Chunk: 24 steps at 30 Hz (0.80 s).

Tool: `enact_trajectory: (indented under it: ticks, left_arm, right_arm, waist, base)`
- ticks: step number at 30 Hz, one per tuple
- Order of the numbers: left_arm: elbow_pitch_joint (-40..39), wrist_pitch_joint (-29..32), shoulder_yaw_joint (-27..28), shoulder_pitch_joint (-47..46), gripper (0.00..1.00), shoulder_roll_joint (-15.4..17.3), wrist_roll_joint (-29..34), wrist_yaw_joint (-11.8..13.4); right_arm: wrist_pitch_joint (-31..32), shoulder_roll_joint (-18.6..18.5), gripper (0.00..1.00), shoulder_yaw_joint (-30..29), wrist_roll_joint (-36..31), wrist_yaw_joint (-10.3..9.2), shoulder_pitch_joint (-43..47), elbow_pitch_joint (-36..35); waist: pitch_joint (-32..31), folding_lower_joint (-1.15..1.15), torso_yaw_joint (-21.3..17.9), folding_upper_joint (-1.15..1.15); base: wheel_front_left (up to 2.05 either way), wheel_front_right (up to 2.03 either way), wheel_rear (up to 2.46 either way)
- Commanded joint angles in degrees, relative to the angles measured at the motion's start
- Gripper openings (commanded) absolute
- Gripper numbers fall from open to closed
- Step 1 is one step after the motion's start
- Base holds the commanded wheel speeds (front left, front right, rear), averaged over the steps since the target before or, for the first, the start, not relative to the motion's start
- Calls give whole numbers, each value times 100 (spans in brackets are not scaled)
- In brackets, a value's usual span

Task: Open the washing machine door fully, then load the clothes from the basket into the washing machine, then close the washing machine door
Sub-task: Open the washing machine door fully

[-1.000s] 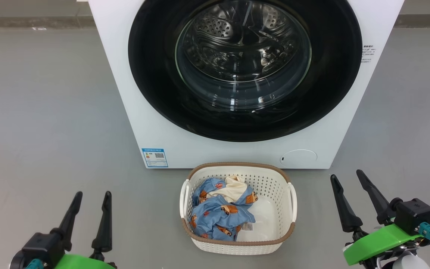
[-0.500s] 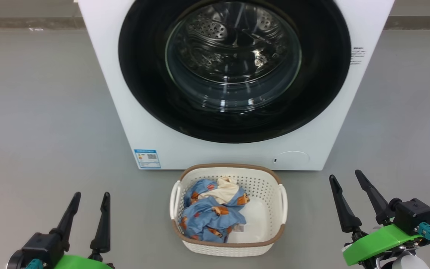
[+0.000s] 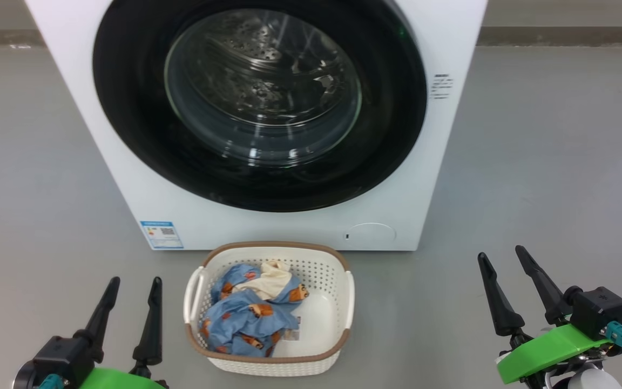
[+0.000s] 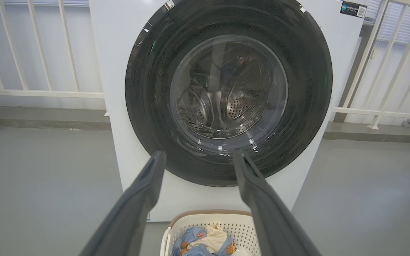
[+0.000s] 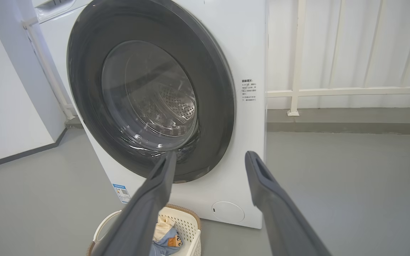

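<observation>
Step 1 not begun — big round glossy-black-rimmed glass washing machine door (image 3: 261, 92) sits shut at 12 o'clock on the white boxy front-loader (image 3: 446, 38), light blue bear-print clothes (image 3: 246, 319) heaped in the small cream perforated plastic basket (image 3: 270, 246) at 6; left end effector (image 3: 134, 281) at 7 and right end effector (image 3: 501, 253) at 4 both spread wide, empty — next move likely needs a grip on the door rim to swing it out.

A smooth grey floor (image 3: 532, 162) spreads under even light; a low grey kerb (image 4: 41, 121) runs along the back; white railings (image 4: 41, 93) stand on it before pale walls; dark skirting (image 5: 20, 154) edges one white wall (image 5: 5, 106).
</observation>
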Motion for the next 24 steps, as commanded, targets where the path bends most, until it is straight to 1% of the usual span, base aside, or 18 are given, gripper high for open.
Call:
enact_trajectory:
  ticks: [1,8,24]
  left_arm:
    - [-151,-54,179,-230,100,126,-21,-19]
    - [-154,-54,175,-221,100,127,-28,-19]
    - [-146,-54,193,-241,100,117,16,-19]
  right_arm:
    - [-69,-57,100,149,-23,-6,-196,-122]
    - [-69,-52,100,158,-15,-6,-197,-117]
    - [-69,-24,100,122,-16,-6,-207,-157]
  waist:
    - [-6,0,-7,0]
    - [-18,0,-45,0]
    - [24,0,-76,0]
  base:
    - [66,66,-133]
    - [35,35,-70]
    - [0,0,0]
